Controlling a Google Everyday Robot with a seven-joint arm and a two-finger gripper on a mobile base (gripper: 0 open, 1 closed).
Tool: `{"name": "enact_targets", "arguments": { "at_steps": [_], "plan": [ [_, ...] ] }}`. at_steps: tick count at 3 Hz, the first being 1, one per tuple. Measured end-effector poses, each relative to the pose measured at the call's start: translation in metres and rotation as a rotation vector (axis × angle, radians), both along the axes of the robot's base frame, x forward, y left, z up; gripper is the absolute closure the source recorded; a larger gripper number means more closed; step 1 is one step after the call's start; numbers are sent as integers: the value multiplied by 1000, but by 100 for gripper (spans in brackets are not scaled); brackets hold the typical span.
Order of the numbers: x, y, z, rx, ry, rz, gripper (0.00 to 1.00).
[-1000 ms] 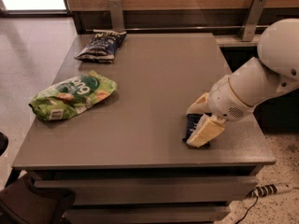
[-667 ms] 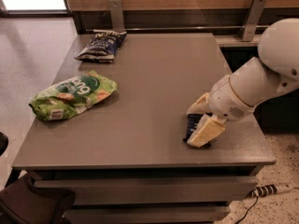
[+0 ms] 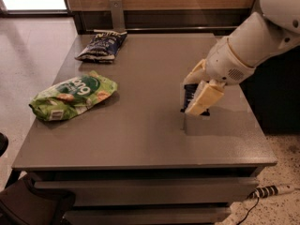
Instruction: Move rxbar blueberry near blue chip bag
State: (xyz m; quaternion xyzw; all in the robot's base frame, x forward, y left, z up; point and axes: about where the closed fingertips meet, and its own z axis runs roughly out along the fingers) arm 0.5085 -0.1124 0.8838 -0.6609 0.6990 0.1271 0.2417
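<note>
Since a moment ago, the gripper (image 3: pixel 189 98) has gone up and a bit farther back from the front edge of the table (image 3: pixel 140 139). The rxbar blueberry (image 3: pixel 192 92) went with it. The two bags stayed where they were.

Now the gripper hangs over the right side of the table, at the end of the big white arm (image 3: pixel 248 46) that comes in from the top right. Its jaws are clamped on the rxbar blueberry, with one pale finger (image 3: pixel 204 97) in front of the bar and the other finger behind it. The bar looks dark and stands on its edge between them. It seems to be off the table, with a dark shadow on the table right under it.

The blue chip bag (image 3: pixel 101 46) lies flat at the far left corner of the table, well apart from the bar. A green bag (image 3: pixel 72 97) lies on the left side of the table, closer to the front than the blue chip bag. The bar is well apart from the green bag too.

A white power strip (image 3: pixel 274 190) lies on the floor at the bottom right.
</note>
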Motion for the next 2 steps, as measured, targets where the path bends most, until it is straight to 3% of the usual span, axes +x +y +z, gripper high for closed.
{"name": "enact_targets", "arguments": {
  "at_steps": [1, 2],
  "plan": [
    [44, 24, 32, 41, -45, 59, 100],
    [113, 69, 71, 196, -122, 112, 100]
  ]
}}
